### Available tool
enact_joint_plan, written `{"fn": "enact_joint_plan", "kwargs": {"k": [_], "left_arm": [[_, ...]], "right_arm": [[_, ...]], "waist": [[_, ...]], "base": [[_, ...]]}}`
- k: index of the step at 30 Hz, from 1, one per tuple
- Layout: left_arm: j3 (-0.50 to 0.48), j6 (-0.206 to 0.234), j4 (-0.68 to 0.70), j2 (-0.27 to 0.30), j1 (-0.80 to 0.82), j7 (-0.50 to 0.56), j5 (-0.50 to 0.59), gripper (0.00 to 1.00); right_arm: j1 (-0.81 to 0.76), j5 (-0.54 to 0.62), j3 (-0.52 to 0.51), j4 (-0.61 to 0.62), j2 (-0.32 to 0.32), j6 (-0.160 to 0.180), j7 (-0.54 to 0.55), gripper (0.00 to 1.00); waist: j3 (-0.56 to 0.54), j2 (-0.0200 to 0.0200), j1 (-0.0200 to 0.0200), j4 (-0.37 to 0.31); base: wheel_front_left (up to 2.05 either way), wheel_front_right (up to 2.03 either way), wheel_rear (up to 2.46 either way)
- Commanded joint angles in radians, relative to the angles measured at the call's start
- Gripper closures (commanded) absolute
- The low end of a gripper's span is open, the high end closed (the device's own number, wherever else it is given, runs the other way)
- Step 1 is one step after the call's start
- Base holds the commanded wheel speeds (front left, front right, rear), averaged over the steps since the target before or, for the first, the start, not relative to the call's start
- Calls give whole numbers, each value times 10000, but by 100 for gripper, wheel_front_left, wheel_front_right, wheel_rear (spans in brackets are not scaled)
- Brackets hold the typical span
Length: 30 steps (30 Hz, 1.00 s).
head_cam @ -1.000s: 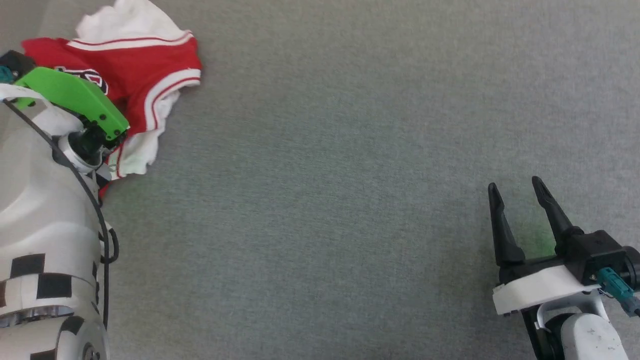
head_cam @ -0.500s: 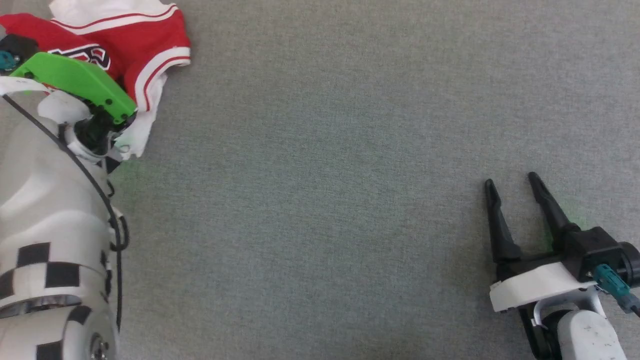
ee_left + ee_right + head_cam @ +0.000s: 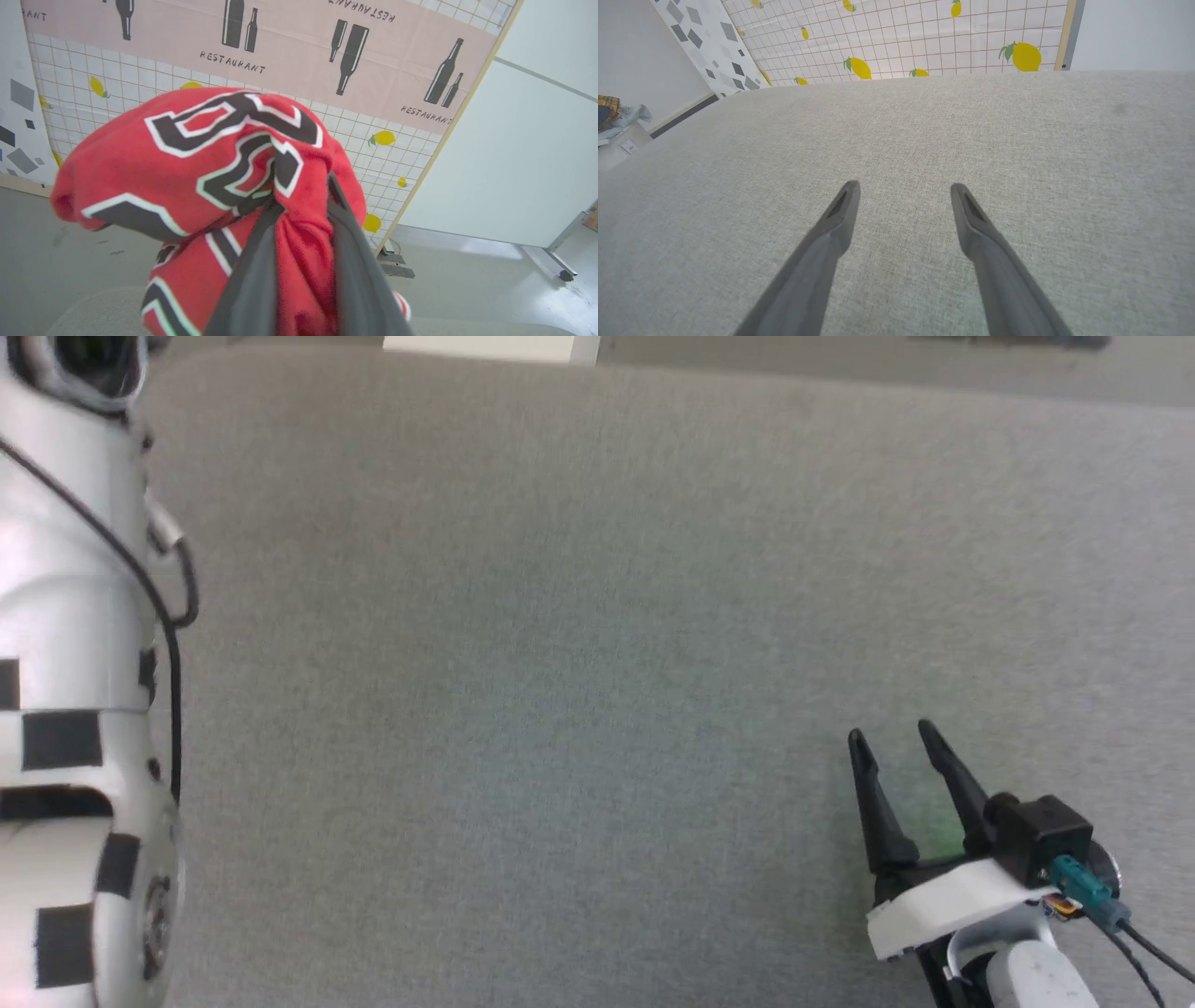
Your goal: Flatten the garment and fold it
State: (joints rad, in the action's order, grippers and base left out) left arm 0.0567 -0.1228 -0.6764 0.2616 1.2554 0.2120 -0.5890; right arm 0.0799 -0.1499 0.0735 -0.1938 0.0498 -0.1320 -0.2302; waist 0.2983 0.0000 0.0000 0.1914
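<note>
The garment point(image 3: 187, 177) is a bunched red jersey with black, white-outlined print. In the left wrist view it hangs in the air above the grey table edge point(image 3: 93, 308). My left gripper point(image 3: 302, 193) is shut on a fold of the red cloth, and its two dark fingers point(image 3: 252, 280) rise into the bunch. My pale left forearm point(image 3: 65, 616) stands along the left edge of the head view. At the table's near right my right gripper point(image 3: 892, 733) is open just above the grey fabric, with nothing between its fingers point(image 3: 905, 187).
The grey fabric table point(image 3: 597, 663) stretches wide, and its far edge runs along the top of the head view. A white object point(image 3: 490, 345) lies beyond that edge. Lemon-print and bottle-print wall panels point(image 3: 289, 42) stand behind. A cloth pile point(image 3: 612, 116) sits off the table's side.
My left gripper has shut on the garment and lifted it off the table. The head view has shifted, so the garment has left it. The right gripper stays open.
</note>
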Motion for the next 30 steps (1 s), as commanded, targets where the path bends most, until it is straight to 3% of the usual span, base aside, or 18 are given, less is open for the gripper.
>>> {"fn": "enact_joint_plan", "kwargs": {"k": [1,9,17,23,30], "left_arm": [[281,-73,337,-166,252,114,-326,100],[2216,-76,1992,-1116,-533,909,-2122,100],[4350,-77,1929,-1917,-3077,1010,-2902,100],[6155,-78,795,-1945,-5162,1835,-2977,100],[7340,167,-460,-1520,-5949,3595,-2545,100]], "right_arm": [[34,-123,28,-102,4,13,-99,0],[-99,-382,-228,-566,4,13,-280,0],[-406,-312,-757,-561,4,13,-310,0],[-481,-376,-711,-435,4,13,-313,0],[-539,-497,-731,-349,4,13,-314,0]], "waist": [[-928,0,0,-536],[-1701,0,0,-1467],[-1720,0,0,-2198],[-1607,0,0,-2703],[-1602,0,0,-2692]], "base": [[0,0,0],[0,0,0],[0,0,0],[0,0,0],[0,0,0]]}}
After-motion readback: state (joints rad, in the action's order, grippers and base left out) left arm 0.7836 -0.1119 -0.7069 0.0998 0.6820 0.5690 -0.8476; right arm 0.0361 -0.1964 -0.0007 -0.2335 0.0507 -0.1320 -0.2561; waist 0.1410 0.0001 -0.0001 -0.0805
